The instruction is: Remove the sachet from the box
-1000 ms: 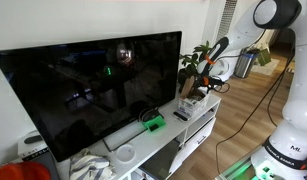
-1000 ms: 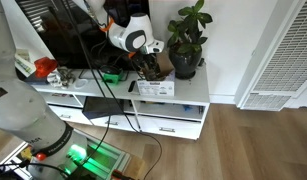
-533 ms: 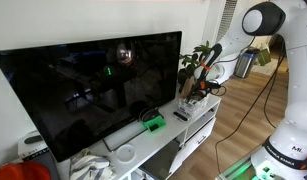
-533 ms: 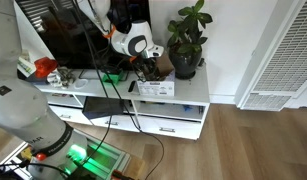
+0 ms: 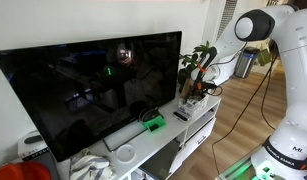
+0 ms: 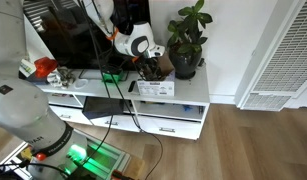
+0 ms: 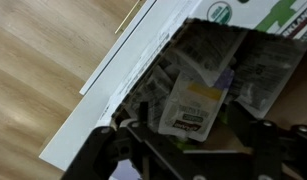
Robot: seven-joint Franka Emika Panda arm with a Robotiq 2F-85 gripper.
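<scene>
The box stands on the white TV stand next to a potted plant, and it also shows in an exterior view. In the wrist view its printed rim frames several pale sachets. One sachet with a yellow band lies uppermost. My gripper is open, lowered to the box mouth, with its dark fingers on either side of that sachet's lower edge. It shows over the box in both exterior views.
A potted plant stands right behind the box. A large TV fills the stand's middle. A bright green object lies near the TV foot. The stand's edge drops to wood floor.
The arm has bent lower and the gripper has come down a little closer onto the box. The box and sachets have not moved.
</scene>
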